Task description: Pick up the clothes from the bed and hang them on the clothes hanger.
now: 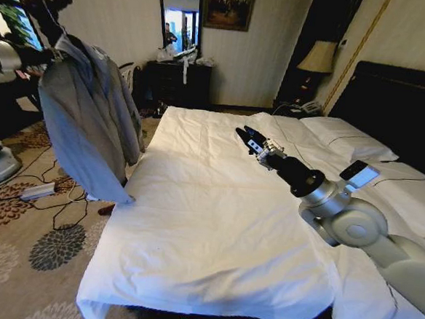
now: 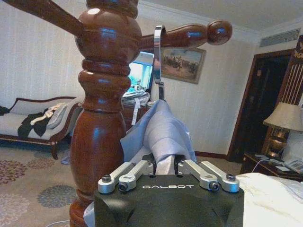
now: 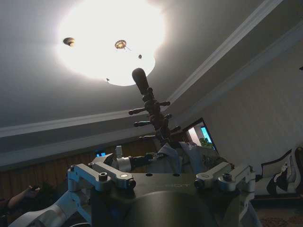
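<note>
A: Where is the shirt (image 1: 91, 122)?
B: Off the bed (image 1: 208, 225). It hangs on the hanger (image 2: 158, 61), whose hook is over a peg of the wooden stand (image 2: 102, 109), right in front of the left gripper (image 2: 165, 165).
A: Is that gripper holding it?
B: Its fingers are narrow with shirt fabric between them.
A: And the right gripper (image 1: 245, 136)?
B: Raised above the sheet, well apart from the shirt, its tips wide apart and holding nothing.
</note>
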### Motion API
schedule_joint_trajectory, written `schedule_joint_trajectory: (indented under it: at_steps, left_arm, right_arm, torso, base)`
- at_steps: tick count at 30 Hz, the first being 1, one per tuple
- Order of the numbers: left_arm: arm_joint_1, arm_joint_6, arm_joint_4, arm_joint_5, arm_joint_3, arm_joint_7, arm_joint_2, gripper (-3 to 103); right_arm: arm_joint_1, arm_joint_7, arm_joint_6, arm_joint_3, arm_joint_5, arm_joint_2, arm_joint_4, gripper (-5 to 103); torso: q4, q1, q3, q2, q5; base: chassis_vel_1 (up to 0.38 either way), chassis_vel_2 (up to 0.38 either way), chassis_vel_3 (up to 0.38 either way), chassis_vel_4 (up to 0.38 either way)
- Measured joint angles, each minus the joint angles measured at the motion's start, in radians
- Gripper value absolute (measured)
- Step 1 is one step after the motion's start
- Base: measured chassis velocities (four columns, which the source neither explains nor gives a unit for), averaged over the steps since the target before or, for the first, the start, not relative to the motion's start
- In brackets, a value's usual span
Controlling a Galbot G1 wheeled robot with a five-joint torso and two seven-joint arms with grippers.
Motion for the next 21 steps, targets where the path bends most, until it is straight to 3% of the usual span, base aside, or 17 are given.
schedule_joint_trajectory:
  at_steps: [11, 12, 14, 21]
  left_arm:
    - [0.006, -0.025, 0.008, 0.008, 0.0, -0.013, -0.011, 14]
    - [0.01, -0.036, 0.002, 0.006, -0.002, -0.015, -0.008, 19]
    - [0.014, -0.045, -0.001, 0.005, -0.004, -0.016, -0.005, 19]
    - [0.055, -0.073, -0.052, -0.003, -0.039, -0.044, 0.021, 52]
  right_arm:
    - [-0.012, 0.001, 0.002, 0.013, 0.0, -0.004, 0.005, 100]
    - [-0.013, 0.001, 0.002, 0.013, 0.0, -0.004, 0.006, 100]
    - [-0.012, 0.001, 0.002, 0.013, 0.0, -0.004, 0.006, 100]
    - [-0.013, 0.001, 0.002, 0.01, -0.002, 0.0, 0.006, 100]
  torso:
    - [0.0001, 0.0, 0.0, 0.0, -0.0001]
    - [0.0001, 0.0, 0.0, 0.0, -0.0004]
    - [0.0001, 0.0, 0.0, 0.0, -0.0004]
    - [-0.0001, 0.0, 0.0, 0.0, -0.0003]
  base:
    - [0.0, 0.0, 0.0, 0.0]
    - [0.0, 0.0, 0.0, 0.0]
    - [0.0, 0.0, 0.0, 0.0]
    - [0.0, 0.0, 0.0, 0.0]
